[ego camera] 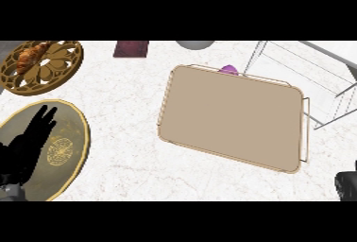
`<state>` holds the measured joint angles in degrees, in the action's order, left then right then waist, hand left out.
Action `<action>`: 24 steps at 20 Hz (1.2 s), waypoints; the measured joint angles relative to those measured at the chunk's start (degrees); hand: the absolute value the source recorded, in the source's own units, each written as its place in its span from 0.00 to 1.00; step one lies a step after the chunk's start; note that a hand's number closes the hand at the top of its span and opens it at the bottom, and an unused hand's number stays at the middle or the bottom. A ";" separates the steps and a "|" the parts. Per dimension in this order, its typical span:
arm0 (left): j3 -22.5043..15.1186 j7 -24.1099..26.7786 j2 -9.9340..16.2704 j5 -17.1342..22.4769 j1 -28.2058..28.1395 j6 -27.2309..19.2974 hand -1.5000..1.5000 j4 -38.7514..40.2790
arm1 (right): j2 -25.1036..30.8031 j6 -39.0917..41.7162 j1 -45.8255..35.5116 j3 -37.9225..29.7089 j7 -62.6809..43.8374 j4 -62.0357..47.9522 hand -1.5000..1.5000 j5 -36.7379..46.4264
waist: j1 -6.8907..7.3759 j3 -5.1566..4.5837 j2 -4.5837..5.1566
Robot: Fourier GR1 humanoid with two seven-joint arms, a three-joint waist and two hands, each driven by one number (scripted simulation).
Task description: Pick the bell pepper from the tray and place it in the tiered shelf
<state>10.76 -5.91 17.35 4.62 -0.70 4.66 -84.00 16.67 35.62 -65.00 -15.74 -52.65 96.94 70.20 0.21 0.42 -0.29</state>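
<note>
- The bell pepper (229, 69) shows only as a small purple sliver peeking over the far rim of the tray (233, 118); the rim hides the rest, so I cannot tell whether it lies on the tray or just behind it.
- My left robot hand (31, 137) hangs released at the view's lower left, black fingers straight, over a dark round plate (70, 142) with a gold rim and gold centre medallion.
- My right robot hand (346, 185) is cut off at the lower right edge; I cannot tell how it is set.
- The tray is a beige rounded rectangle with a thin raised edge, lying tilted on the white marbled table (129, 108).
- The tiered shelf (314, 80) is thin pale wire, partly out of view at right.
- A croissant (29, 56) sits on a pierced golden plate (52, 66).
</note>
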 measured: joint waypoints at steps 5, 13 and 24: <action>0.08 -0.51 0.00 -0.11 0.00 0.40 0.50 -0.64 | 3.43 -2.47 0.37 -1.36 2.16 -6.87 1.00 1.26 | 0.26 -0.07 0.14; 0.59 2.02 -0.25 -0.82 0.32 0.76 0.50 1.06 | 5.48 -11.72 3.64 -5.48 5.13 -13.81 1.00 -0.59 | 0.29 0.13 0.07; 0.84 1.55 -0.53 -1.19 0.48 0.84 0.50 0.86 | 9.73 -22.24 7.67 -8.36 8.50 -25.64 0.00 -1.08 | 0.43 0.15 0.08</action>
<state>11.60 -4.35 16.82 3.43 -0.22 5.49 -83.14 26.40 13.38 -57.34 -24.09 -44.15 71.30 69.12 0.64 0.57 -0.21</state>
